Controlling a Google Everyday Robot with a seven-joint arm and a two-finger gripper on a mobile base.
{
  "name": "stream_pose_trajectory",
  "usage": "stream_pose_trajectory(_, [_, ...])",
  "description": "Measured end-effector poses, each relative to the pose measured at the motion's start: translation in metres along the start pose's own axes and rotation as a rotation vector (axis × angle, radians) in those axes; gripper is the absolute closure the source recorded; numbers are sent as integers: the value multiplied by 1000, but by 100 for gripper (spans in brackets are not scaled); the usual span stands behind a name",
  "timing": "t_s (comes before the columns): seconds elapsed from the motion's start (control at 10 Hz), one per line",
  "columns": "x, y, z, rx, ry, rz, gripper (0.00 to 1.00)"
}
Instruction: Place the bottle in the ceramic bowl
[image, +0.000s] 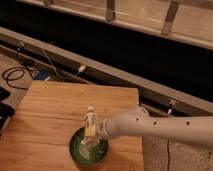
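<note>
Arm (165, 127): smooth off-white rounded tube, thick, with small dark screw holes dotted along its side. Wider rounded joint segment near the wrist. Pincer (96, 131) at its left end, pale, mostly hidden, just above the green bowl.
</note>
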Motion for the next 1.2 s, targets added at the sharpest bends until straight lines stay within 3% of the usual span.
stream_pose_trajectory(0.2, [12,-3,15,3,97,13,97])
stream_pose_trajectory(0.4, [15,-4,18,5,131,15,97])
stream_pose_trajectory(1.2, [14,-4,17,5,130,16,97])
